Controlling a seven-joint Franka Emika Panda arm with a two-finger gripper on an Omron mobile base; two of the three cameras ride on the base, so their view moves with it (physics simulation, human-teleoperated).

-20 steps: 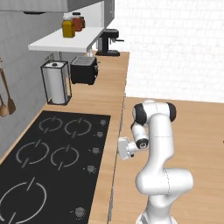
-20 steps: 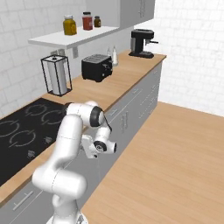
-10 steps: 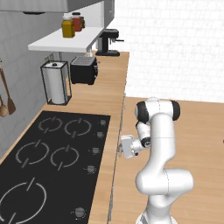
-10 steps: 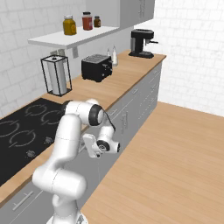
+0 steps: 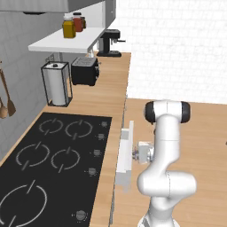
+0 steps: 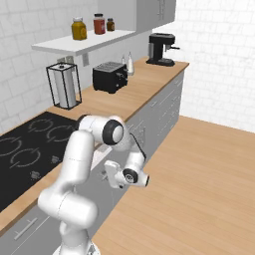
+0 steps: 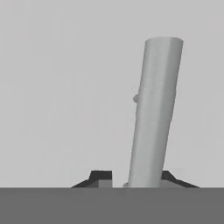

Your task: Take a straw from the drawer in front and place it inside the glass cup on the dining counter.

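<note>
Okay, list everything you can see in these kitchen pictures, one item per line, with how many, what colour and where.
Drawer: one, white with a grey front, pulled partly out below the worktop edge.
Drawer handle: one, grey bar, between the finger tips in the hand view.
Worktop: one, light wood, along the wall.
Hob: one, black, set into the worktop.
Paper towel holder: one, black frame with a white roll, behind the hob.
Toaster: one, black, on the worktop.
Coffee machine: one, black, far end of the worktop.
Shelf: one, white, on the wall.
Jars: three, yellow and reddish, on the shelf.
Wooden spoons: brown, hanging on the wall at left; count unclear.
Gripper: one, dark finger tips either side of the handle.
</note>
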